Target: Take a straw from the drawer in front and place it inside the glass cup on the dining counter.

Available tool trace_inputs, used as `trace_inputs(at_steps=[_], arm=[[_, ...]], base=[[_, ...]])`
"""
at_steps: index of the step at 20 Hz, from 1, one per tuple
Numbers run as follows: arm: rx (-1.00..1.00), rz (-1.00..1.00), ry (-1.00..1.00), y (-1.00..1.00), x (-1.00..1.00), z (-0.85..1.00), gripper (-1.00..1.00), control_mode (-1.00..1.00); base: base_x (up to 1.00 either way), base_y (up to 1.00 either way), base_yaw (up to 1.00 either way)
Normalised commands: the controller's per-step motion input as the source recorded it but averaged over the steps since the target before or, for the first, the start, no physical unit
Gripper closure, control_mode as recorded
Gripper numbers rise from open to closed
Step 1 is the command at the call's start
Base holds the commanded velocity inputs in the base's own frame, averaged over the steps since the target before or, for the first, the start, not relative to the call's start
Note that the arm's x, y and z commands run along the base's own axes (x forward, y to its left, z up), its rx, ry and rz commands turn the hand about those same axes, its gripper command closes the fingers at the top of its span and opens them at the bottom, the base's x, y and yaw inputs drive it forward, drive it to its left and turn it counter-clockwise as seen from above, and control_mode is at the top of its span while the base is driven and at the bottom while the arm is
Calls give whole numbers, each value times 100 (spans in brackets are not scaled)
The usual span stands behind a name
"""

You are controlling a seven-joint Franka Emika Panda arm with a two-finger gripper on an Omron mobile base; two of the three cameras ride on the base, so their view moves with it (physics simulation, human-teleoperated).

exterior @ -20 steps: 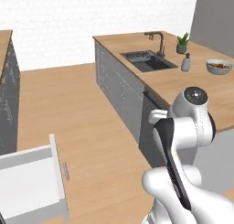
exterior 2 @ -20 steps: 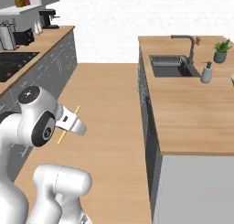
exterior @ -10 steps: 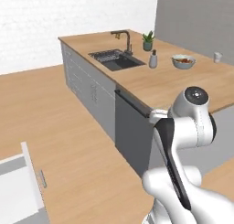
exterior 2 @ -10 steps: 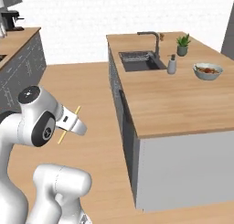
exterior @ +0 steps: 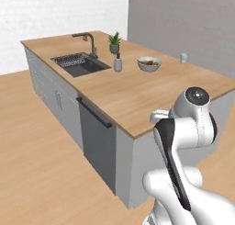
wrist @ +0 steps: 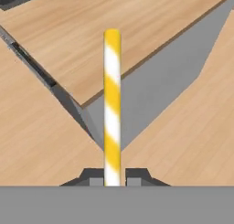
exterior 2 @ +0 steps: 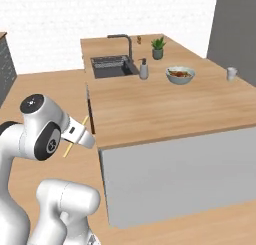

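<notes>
Ahead, fruit bowl (exterior 2: 180, 74), soap bottle (exterior 2: 144, 69), sink (exterior 2: 113, 67), fingers (wrist: 112, 178) gripping straw (wrist: 112, 104).

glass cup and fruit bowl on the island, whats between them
Nothing: in the right base view, only bare wooden top lies between the glass cup and the bowl on the island.

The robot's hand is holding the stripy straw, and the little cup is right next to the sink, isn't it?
Not quite. The hand is holding the straw, but the cup is not next to the sink. The right base view shows it across the counter, near the far edge, beyond the bowl. The bottle stands next to the sink.
</notes>
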Motion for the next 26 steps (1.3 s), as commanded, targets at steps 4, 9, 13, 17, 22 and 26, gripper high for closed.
trace_inputs(at_steps=[4, 9, 13, 17, 22, 26], arm=[[0, 0, 0, 0, 0, 0, 100, 100], [0, 0, 0, 0, 0, 0, 100, 100], [0, 0, 0, 0, 0, 0, 100, 100], [0, 0, 0, 0, 0, 0, 100, 100], [0, 0, 0, 0, 0, 0, 100, 100], [0, 0, 0, 0, 0, 0, 100, 100]], base=[[2, -100, -22], [29, -100, -19], [66, -85, -12], [65, -94, -8], [58, -100, -4], [61, -100, 0]])
